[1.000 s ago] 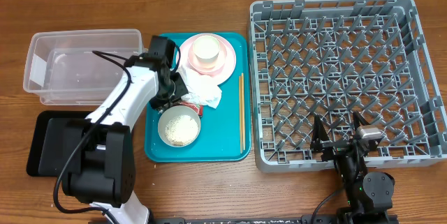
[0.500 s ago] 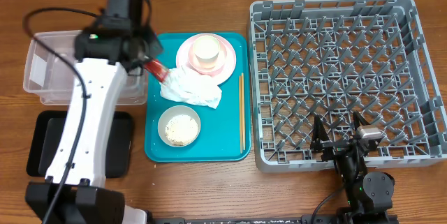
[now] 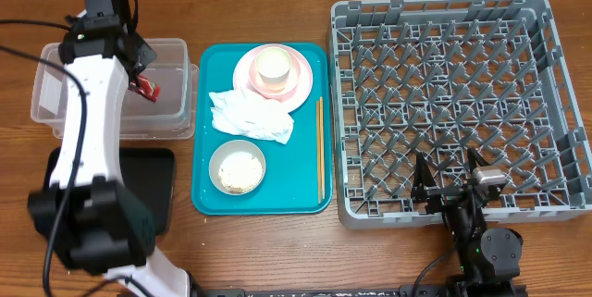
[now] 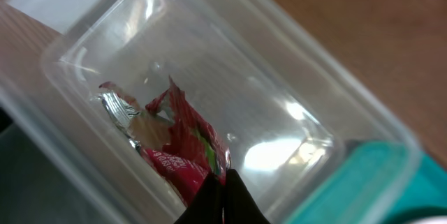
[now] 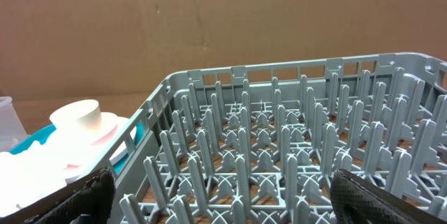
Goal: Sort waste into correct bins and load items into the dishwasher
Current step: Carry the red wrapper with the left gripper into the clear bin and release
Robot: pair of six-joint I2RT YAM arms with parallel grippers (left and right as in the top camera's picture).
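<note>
My left gripper is shut on the red sauce packet and holds it over the clear tub; in the left wrist view the packet hangs from my fingertips inside the tub. The black tray lies below the tub. On the teal serving tray are the crumpled napkin, the bowl of rice, the cream cup on the pink plate, and the chopsticks. My right gripper is open at the near edge of the grey rack, which also shows in the right wrist view.
The wooden table runs around everything. A cardboard wall stands behind. The cup and plate show at the left in the right wrist view.
My left arm has lifted the red sauce packet off the teal tray and carried it left, to over the clear tub. The right arm has not moved.
</note>
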